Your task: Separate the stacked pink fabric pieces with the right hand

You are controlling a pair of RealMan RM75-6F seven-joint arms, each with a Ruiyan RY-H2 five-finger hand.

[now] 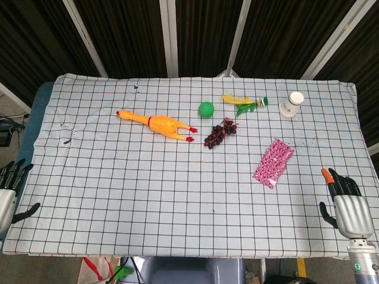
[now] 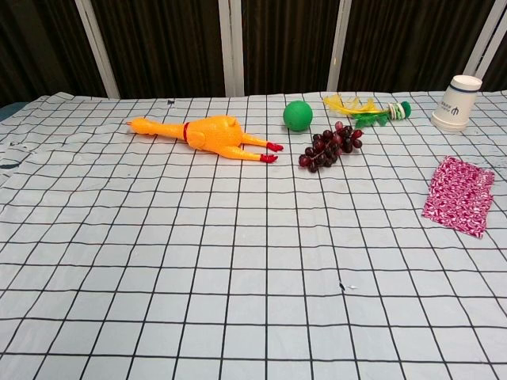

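Observation:
The stacked pink patterned fabric pieces [image 1: 273, 163] [image 2: 459, 195] lie flat on the checked tablecloth at the right side. My right hand [image 1: 348, 205] hovers at the table's front right corner, below and to the right of the fabric, well apart from it, fingers extended and empty. At the front left edge my left hand [image 1: 8, 192] sits with fingers spread, holding nothing. Neither hand shows in the chest view.
A yellow rubber chicken [image 1: 157, 123] lies left of centre. A green ball [image 1: 206, 109], dark grapes [image 1: 219, 134], a yellow-green feathered toy [image 1: 244, 102] and an upside-down paper cup [image 1: 291, 104] stand toward the back right. The checked tablecloth [image 1: 148, 189] covers the whole table.

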